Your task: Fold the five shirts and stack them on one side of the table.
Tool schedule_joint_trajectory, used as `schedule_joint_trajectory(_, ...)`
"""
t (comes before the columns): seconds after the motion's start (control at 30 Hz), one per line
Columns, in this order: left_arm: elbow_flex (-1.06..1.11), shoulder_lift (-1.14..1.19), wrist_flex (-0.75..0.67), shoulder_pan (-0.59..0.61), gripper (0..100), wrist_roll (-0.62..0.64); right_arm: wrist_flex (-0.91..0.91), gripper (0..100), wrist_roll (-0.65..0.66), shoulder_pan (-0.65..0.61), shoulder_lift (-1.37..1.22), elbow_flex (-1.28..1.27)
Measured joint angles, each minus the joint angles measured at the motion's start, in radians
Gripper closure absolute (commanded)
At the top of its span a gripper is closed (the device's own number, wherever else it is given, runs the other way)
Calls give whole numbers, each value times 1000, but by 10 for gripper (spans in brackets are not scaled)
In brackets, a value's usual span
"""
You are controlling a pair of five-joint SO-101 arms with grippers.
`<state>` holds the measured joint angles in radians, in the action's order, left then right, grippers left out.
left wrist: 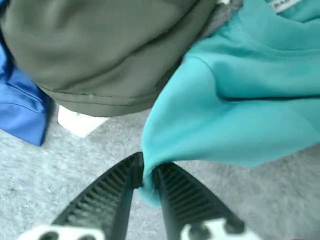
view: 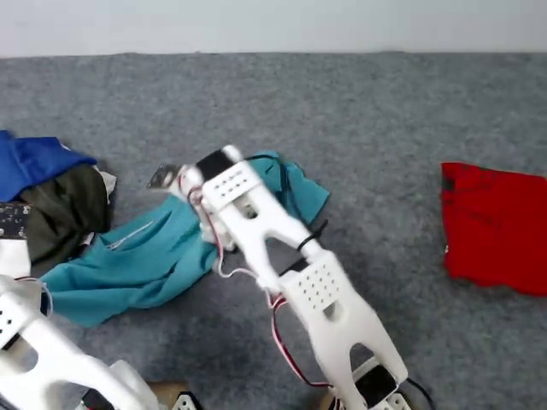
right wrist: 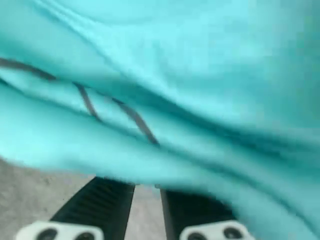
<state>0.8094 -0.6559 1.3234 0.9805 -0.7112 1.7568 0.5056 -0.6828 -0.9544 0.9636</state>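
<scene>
Shirt [view: 137, 256], rumpled teal jersey, hem pinched in ribbed left tool [left wrist: 148, 169]

desk [view: 367, 111]: grey felt-like covering, matt, rough nap
teal shirt [view: 137, 256]: soft knit cloth, matt and smooth, with stitched seams
olive shirt [left wrist: 110, 50]: matt cloth, fine weave, stitched hem
blue shirt [left wrist: 20, 110]: smooth cloth with a faint sheen
red shirt [view: 496, 226]: matt cloth
arm shells [view: 325, 299]: white plastic, matt, pierced with small holes
left hand [left wrist: 148, 172]: black matt plastic, ribbed on the inner faces
</scene>
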Motion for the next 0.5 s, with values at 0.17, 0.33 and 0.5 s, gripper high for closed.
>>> schedule_joint_trajectory(0.17,-170,0,107,0,986,89,0,990,44,89,308,-114)
schedule_joint_trajectory(0.33,-405,0,213,-74,986,203,0,990,120,183,661,-175)
schedule_joint_trajectory(0.5,-641,0,308,-269,986,339,0,990,210,307,927,-176)
